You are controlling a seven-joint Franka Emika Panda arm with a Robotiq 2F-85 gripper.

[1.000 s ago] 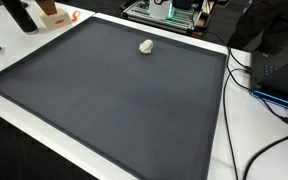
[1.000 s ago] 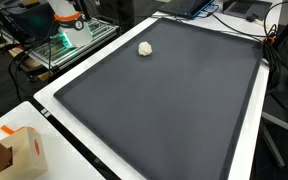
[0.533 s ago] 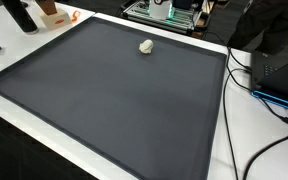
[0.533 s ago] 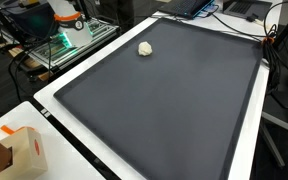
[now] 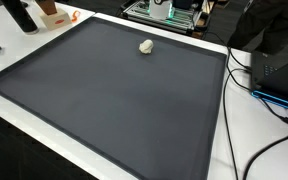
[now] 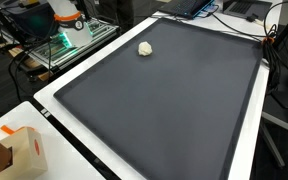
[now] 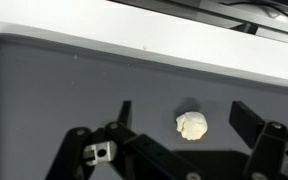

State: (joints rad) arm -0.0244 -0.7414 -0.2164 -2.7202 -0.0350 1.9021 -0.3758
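On the dark mat (image 7: 44,90), the gripper (image 7: 182,108) hovers, jaws spread wide, facing a white lump (image 7: 192,126).

small white lump (image 7: 192,125) on the mat between the spread fingers (image 7: 246,114), flat dark mat (image 7: 64,85) open either side, white bench edge (image 7: 104,28) beyond

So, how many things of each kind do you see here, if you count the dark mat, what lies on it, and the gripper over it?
dark mat: 1
white lump: 1
gripper, open, holding nothing: 1
Total: 3
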